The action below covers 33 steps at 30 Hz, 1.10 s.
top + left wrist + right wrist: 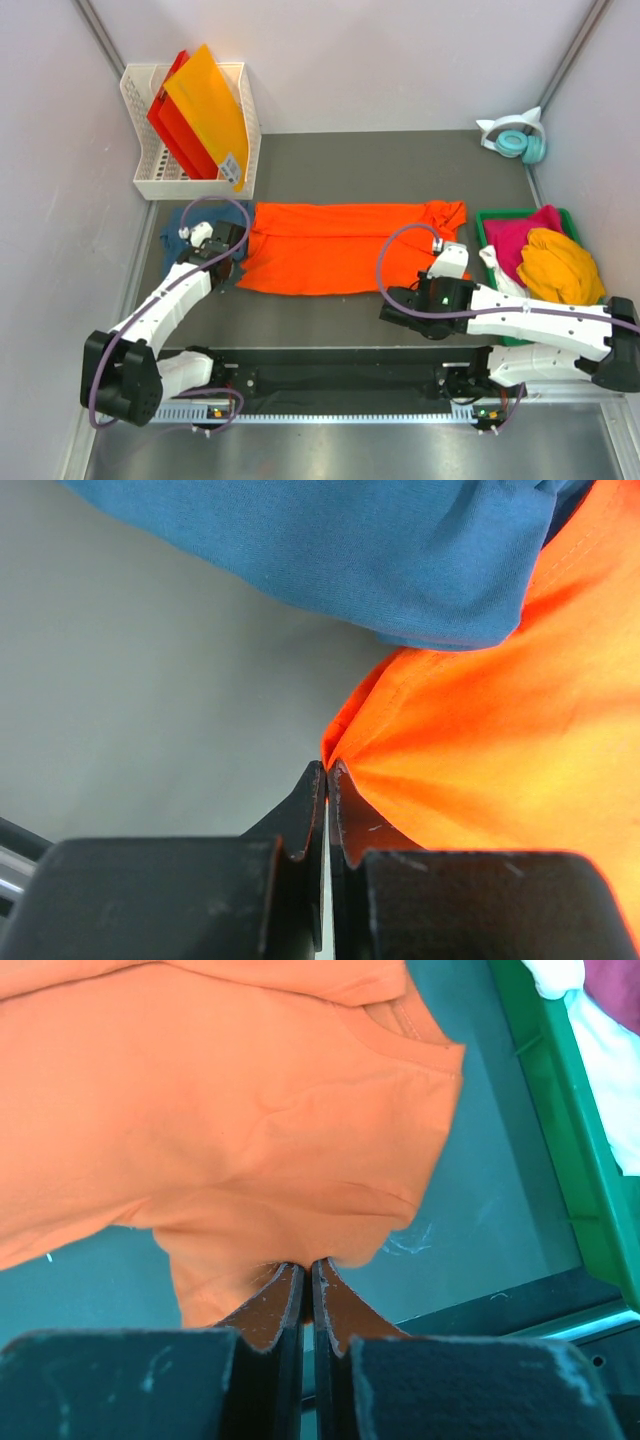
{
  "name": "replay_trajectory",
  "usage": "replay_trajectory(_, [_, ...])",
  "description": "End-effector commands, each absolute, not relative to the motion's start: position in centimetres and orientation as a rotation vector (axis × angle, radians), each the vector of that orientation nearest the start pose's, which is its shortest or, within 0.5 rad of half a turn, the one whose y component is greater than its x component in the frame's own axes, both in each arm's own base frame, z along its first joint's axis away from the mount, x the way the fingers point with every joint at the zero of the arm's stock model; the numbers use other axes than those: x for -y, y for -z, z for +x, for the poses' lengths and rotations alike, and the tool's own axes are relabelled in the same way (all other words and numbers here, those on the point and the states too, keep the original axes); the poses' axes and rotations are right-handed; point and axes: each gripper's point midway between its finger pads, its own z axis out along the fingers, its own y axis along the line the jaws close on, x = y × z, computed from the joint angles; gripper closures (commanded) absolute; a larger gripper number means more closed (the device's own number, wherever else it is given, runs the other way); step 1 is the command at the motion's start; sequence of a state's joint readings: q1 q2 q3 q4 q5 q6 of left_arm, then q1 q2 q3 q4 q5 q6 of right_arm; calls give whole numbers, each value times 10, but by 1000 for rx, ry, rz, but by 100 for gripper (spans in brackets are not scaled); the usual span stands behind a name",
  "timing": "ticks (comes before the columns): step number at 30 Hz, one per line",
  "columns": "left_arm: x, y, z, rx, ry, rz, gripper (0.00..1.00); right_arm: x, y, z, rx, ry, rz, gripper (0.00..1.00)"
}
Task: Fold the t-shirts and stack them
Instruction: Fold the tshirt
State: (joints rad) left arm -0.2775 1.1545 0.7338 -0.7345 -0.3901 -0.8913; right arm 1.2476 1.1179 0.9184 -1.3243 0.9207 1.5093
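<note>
The large bright orange cloth t-shirt point(340, 248) lies flat across the middle of the overhead frame on the dark grey bench point(400, 160). It is stretched in a long band from left to right, with its neck opening at the right end and soft creases along the upper edge. Its left end touches a dark teal-blue t-shirt point(180, 230), which sits crumpled at centre left. At the right edge, a green plastic bin point(487, 216) holds a magenta t-shirt point(525, 238), a yellow-orange t-shirt point(560, 265) and a white t-shirt point(495, 268), all bunched together.

My left jaws are pressed together on the orange shirt's lower-left corner, and the cloth puckers out from the tips. My right jaws are shut and empty above its lower part near the right end, close to the bin. My left arm point(170, 300) reaches up from the lower left. My right arm point(530, 320) lies low, stretching in from the lower right toward the centre.
</note>
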Motion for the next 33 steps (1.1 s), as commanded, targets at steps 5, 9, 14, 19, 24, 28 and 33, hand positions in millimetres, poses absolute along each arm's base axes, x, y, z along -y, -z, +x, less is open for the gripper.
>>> replay_trajectory(5, [29, -84, 253, -2418, -153, -833, 100, -97, -178, 168, -2140, 221, 291, 100])
replay_trajectory(9, [32, -85, 258, -2431, -154, -816, 100, -132, -190, 188, -2132, 196, 164, 100])
replay_trajectory(14, [32, -80, 256, -2444, -160, -812, 100, -156, -151, 182, -2236, 188, 114, 100])
replay_trajectory(19, [33, -77, 254, -2452, -155, -811, 100, -164, -109, 169, -2328, 146, 85, 100])
replay_trajectory(24, [35, -73, 254, -2470, -149, -804, 100, -171, -82, 164, -2382, 171, 34, 100])
replay_trajectory(28, [36, -73, 255, -2475, -148, -798, 100, -159, -99, 167, -2335, 195, 116, 80])
replay_trajectory(33, [38, -73, 256, -2480, -142, -788, 100, -143, -124, 173, -2273, 172, 194, 66])
